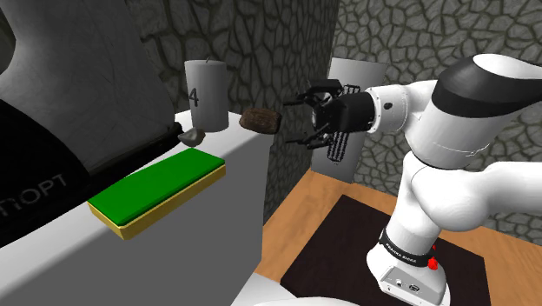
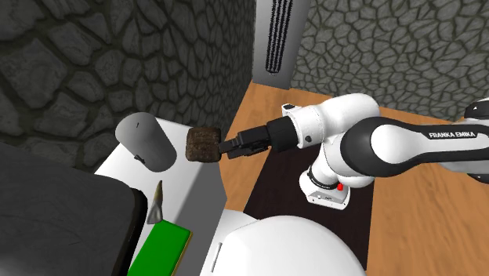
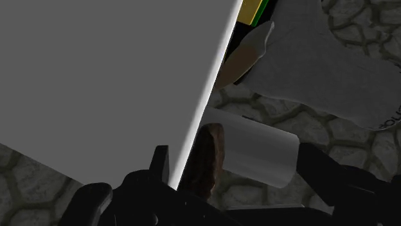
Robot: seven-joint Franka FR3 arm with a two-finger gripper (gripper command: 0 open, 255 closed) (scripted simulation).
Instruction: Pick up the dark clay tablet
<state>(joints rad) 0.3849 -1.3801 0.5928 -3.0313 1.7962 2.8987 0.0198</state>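
The dark clay tablet [image 1: 259, 119] is a rough brown slab at the corner of the white counter [image 1: 239, 161], next to a grey cylinder [image 1: 206, 94]. My black gripper [image 1: 298, 119] reaches in level from the shoulder view's right, open, its fingertips at the tablet's near edge. From the second exterior view the gripper [image 2: 228, 147] meets the side of the tablet [image 2: 204, 144]. In the wrist view the tablet [image 3: 205, 159] stands edge-on between the spread fingers of the gripper [image 3: 238, 170], closer to one finger [image 3: 159, 164]. Neither finger clasps it.
A green slab on a yellow base [image 1: 159, 189] lies along the counter. A small dark cone-shaped object [image 1: 189, 136] sits between it and the cylinder. A large dark body [image 1: 43, 174] borders the counter. Stone walls stand behind; the wooden floor [image 2: 258, 102] and a dark mat lie below.
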